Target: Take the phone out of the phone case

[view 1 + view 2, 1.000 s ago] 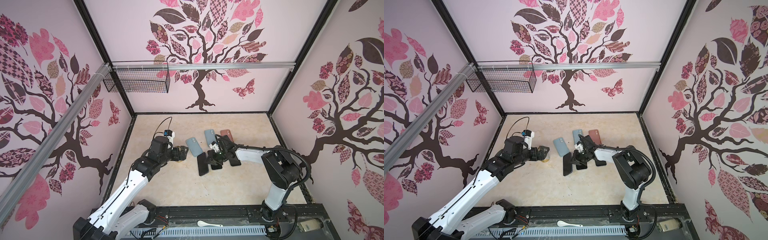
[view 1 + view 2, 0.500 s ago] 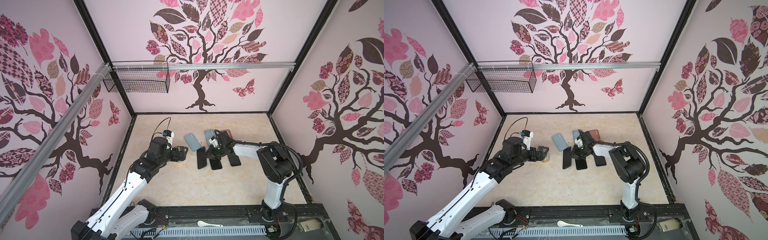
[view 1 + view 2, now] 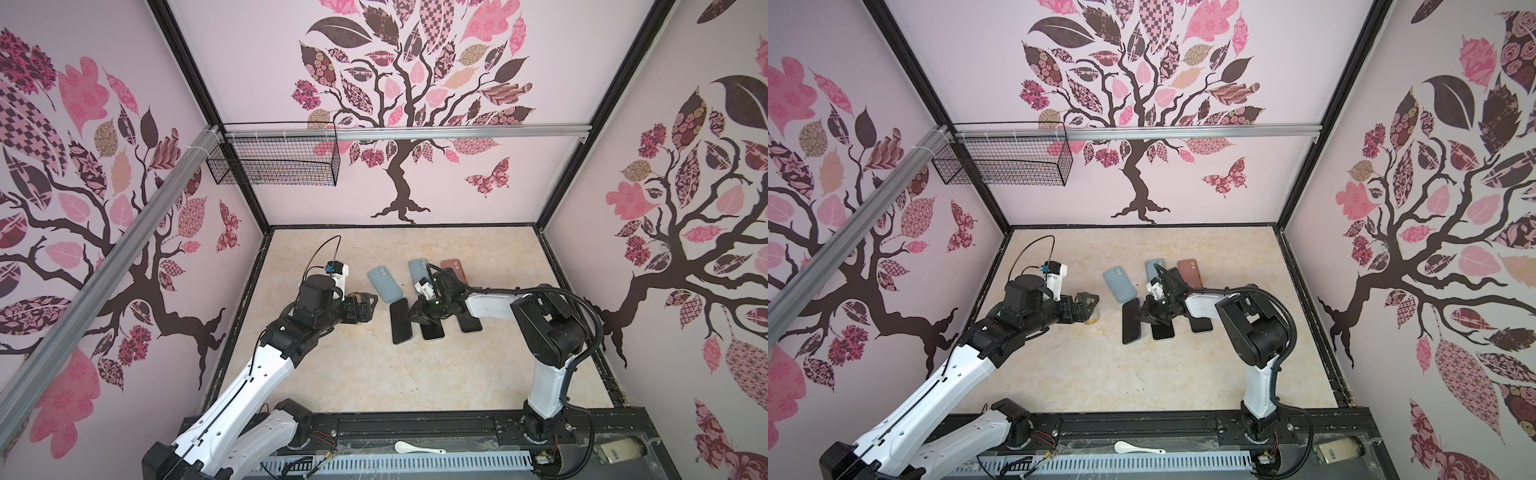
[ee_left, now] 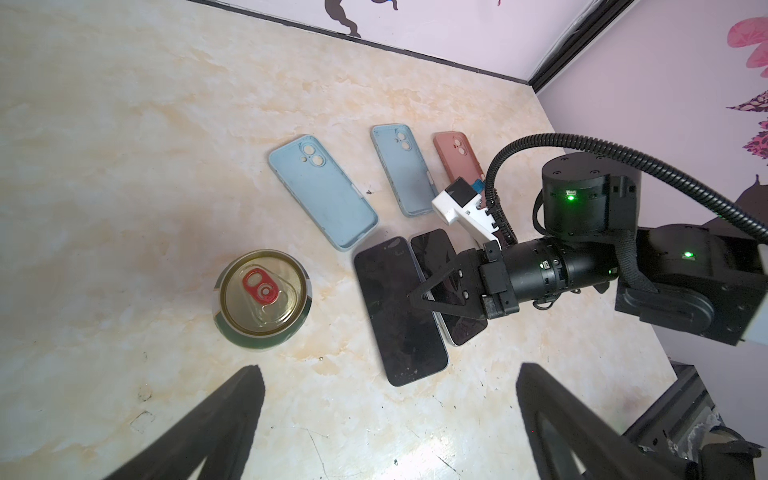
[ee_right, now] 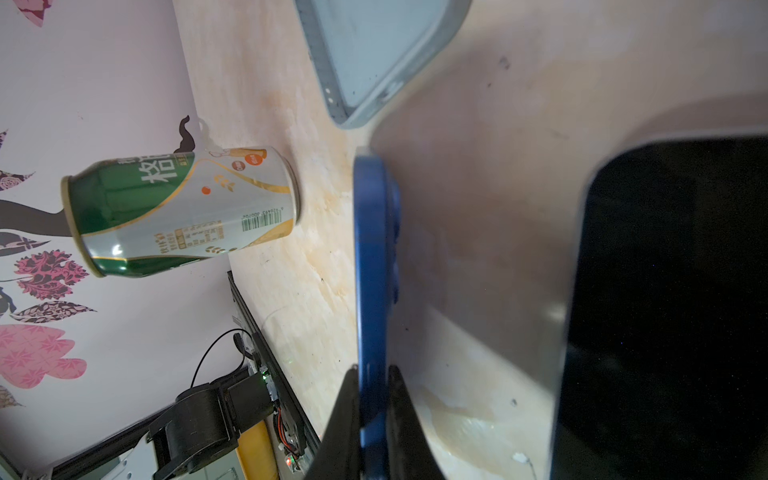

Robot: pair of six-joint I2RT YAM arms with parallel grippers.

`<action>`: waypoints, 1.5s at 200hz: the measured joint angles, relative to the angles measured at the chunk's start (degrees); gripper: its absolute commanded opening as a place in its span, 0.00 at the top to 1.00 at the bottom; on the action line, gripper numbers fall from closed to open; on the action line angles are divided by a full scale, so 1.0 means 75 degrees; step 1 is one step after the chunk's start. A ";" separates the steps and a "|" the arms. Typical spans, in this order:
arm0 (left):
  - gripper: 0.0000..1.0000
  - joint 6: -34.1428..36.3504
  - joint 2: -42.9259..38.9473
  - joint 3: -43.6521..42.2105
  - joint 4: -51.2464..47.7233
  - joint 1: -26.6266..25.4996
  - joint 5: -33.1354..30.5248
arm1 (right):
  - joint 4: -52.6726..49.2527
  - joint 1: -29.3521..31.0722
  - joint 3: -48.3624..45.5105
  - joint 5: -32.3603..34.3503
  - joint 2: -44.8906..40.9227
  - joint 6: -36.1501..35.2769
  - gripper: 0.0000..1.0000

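The right gripper (image 5: 372,374) is clenched on the edge of the blue phone (image 4: 392,328), screen up, just near-right of the empty light-blue case (image 4: 322,191). The left gripper (image 4: 389,368) stands spread, grasping nothing, beside the can (image 4: 262,297).

Robot lab booth, tree-decal walls (image 3: 457,191), aluminium rail (image 3: 457,132)

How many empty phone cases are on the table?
3, in a row in a top view: large light-blue case on the left, smaller light-blue case in the middle, pink-brown case on the right. The right arm overlaps two and could hide another.
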 measured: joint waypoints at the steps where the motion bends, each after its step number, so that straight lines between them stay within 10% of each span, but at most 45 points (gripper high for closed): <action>1: 0.02 0.0000 0.0000 0.0000 0.0000 0.0000 0.0003 | 0.0009 0.0000 -0.0003 -0.0003 0.0000 0.0003 0.87; 171: 0.02 -0.0032 0.0003 0.0000 -0.0050 0.0119 -0.0187 | -0.0574 0.0000 0.0032 0.0437 0.0000 -0.0233 0.68; 261: 0.02 -0.0778 -0.0064 -0.0315 0.0417 0.3730 0.2154 | -0.2506 0.0216 0.1454 0.2719 -0.0079 -0.1530 0.59; 300: 0.02 -0.1189 0.0449 -0.0350 0.1145 0.4255 0.2667 | -0.3162 0.0513 0.3427 0.3981 0.0408 -0.2294 0.59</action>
